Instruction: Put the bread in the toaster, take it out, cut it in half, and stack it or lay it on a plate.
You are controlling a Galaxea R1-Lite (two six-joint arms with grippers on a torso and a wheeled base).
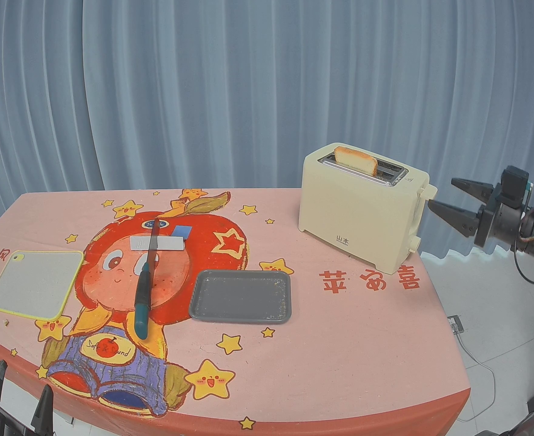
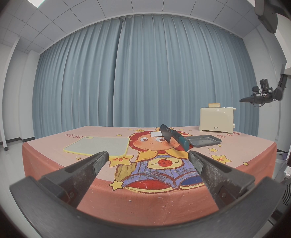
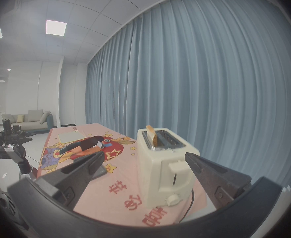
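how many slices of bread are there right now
1: a golden toasted bread slice sticks up from one slot of the cream toaster at the table's far right. Its other slot looks empty, though deeper down is hidden.

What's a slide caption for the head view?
Bread standing in the toaster, open right gripper beside it; knife, grey tray and cutting board laid out.

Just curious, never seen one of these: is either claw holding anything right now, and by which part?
Nothing. The left gripper and right gripper are both open and empty; the bread sits in the toaster.
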